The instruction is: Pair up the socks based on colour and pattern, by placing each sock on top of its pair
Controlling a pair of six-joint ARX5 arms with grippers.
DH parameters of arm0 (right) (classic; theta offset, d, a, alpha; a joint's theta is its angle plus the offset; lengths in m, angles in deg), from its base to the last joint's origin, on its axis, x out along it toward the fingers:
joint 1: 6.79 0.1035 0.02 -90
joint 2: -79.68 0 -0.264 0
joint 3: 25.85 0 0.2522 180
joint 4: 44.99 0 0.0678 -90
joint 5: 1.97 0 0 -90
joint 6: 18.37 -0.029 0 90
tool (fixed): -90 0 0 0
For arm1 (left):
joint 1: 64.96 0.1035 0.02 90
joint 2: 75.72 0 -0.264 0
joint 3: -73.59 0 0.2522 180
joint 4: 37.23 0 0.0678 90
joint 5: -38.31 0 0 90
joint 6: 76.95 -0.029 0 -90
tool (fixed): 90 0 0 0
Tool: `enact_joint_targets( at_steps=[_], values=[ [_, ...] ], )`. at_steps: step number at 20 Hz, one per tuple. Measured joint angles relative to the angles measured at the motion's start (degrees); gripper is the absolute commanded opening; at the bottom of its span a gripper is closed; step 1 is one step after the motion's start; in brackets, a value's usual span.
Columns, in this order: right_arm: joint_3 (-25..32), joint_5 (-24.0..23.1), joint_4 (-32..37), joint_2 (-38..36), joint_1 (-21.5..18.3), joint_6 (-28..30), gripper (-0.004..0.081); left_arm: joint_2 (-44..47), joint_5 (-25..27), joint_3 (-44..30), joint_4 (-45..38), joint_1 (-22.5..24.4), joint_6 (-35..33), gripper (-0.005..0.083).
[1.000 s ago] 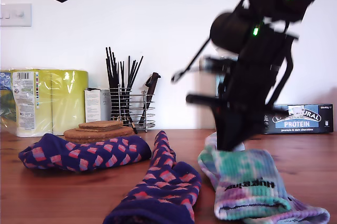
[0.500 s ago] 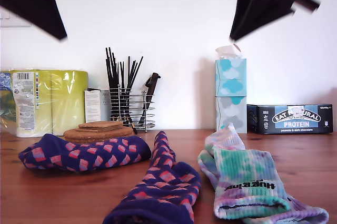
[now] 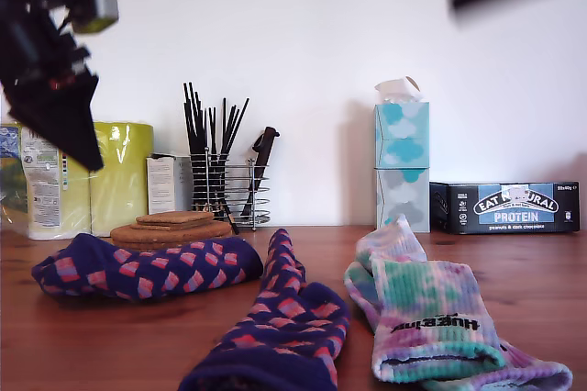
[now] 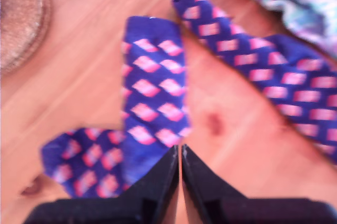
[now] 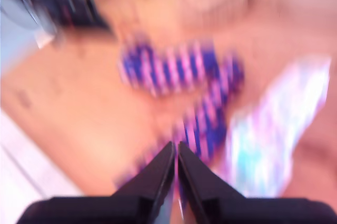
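Two navy-pink socks (image 3: 147,267) (image 3: 280,327) apart — two tie-dye socks (image 3: 431,322) stacked.

Two navy socks with pink blocks lie apart on the wood: one (image 3: 147,267) bunched crosswise at the exterior view's left, the other (image 3: 284,318) stretched from far to near at centre. The two tie-dye socks (image 3: 431,318) lie stacked at the exterior view's right

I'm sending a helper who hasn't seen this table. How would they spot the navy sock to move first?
On the brown wooden table, look at the exterior view's left, before the round cork coasters. The dark navy sock with pink blocks lies crosswise there; its twin points toward the camera.
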Motion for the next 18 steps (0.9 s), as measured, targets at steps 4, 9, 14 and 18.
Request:
enact_joint_targets(
  at_steps=[4,9,14,18],
  values=[
    [1.38,0.85,-3.65,-2.49,3.15,0.02,-0.0013,-7.08,0.11,0.00,-2.23,0.35,-0.02,0.0561],
    [0.11,1.81,-5.57,-6.34,3.76,0.02,-0.0013,-13.38,0.17,0.00,-3.06,0.26,1.51,0.0262],
    [0.13,1.81,-3.78,-5.53,3.76,0.11,-0.0012,-14.47,-0.39,0.28,-0.13,0.26,7.54,-0.0024],
    [0.11,1.79,-1.77,-5.33,3.76,5.42,0.0006,-14.49,-12.09,6.29,7.82,1.05,21.42,-0.0024]
  ],
)
